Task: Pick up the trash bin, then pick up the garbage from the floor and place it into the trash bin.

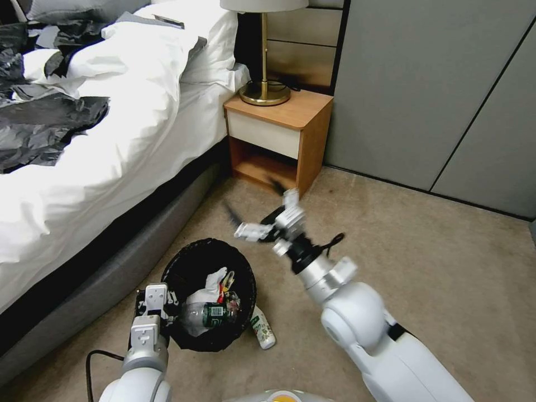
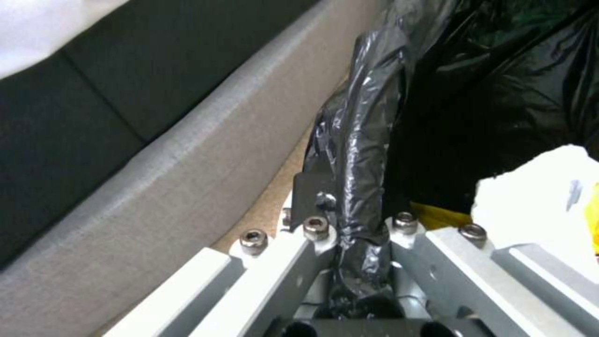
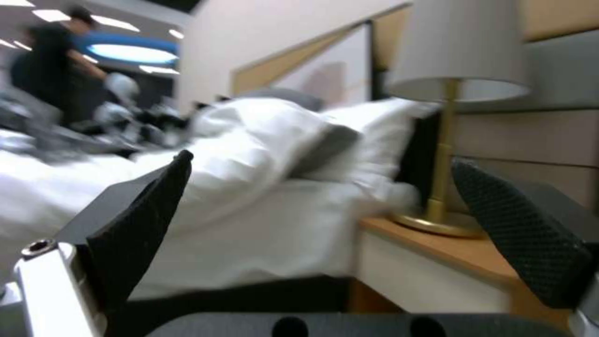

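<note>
Left tool (image 1: pixel 152 301) pinches the bin (image 1: pixel 209 294) rim; right tool (image 1: pixel 262 215) spread, empty — lower squarely onto the floor bottle (image 1: pixel 262 328).

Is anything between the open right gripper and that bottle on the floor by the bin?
Nothing visible blocks it. The right gripper hangs open above bare carpet, and the small plastic bottle lies on the floor against the trash bin, whose rim the left gripper pinches on the opposite side.
</note>
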Robot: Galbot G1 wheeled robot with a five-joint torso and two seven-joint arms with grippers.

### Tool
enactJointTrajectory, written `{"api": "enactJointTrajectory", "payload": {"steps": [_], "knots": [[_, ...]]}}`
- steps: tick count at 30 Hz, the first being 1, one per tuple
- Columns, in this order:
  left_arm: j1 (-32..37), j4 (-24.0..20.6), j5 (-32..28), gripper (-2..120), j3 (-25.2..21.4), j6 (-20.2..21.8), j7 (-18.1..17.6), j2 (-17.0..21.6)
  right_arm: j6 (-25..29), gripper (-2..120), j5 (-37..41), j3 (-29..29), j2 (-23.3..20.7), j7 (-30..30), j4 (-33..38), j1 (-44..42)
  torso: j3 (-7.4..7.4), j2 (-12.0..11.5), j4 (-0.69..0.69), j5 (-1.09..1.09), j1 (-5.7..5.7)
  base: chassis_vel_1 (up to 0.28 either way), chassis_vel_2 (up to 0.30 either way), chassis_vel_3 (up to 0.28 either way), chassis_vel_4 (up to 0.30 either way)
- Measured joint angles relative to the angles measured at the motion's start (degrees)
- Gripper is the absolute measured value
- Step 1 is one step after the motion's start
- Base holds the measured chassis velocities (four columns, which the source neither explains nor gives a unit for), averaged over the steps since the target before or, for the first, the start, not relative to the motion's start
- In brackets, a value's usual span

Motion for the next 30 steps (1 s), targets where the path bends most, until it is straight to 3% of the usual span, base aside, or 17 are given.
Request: {"api": "enactJointTrajectory", "payload": {"steps": [2,4,12,23,30], "knots": [[-0.06,-0.09,-0.49,0,-0.49,0.05,0.0,0.25,0.08,100,-2.41,2.89,0.3,0.69,1.01,-3.09,0.0,0.0,-0.01,0.0,0.0,0.0,0.0,0.0,0.0],[-0.26,-0.2,-1.29,0,-1.02,0.05,0.0,0.51,0.74,100,-5.89,7.37,1.56,2.37,2.55,-11.53,0.0,0.0,-0.03,0.01,0.0,0.0,0.0,0.0,0.0],[0.06,-0.64,-1.9,0,-1.37,-0.05,0.0,0.79,6.22,100,-8.88,10.63,4.78,4.59,-2.66,-23.27,0.0,0.0,-0.01,0.01,0.0,0.0,0.0,0.0,0.0],[0.57,-1.75,-2.84,0,-2.36,-0.27,-0.02,1.07,5.91,100,-7.24,12.04,4.78,4.38,-4.61,-22.98,0.0,0.0,0.0,0.0,0.0,0.0,0.0,0.0,0.0],[0.9,-2.28,-3.1,0,-2.77,-0.43,-0.02,1.01,1.38,100,-4.58,10.97,2.39,3.82,-5.64,-19.6,0.0,0.0,-0.01,0.01,0.0,0.0,0.0,0.0,0.0]]}}
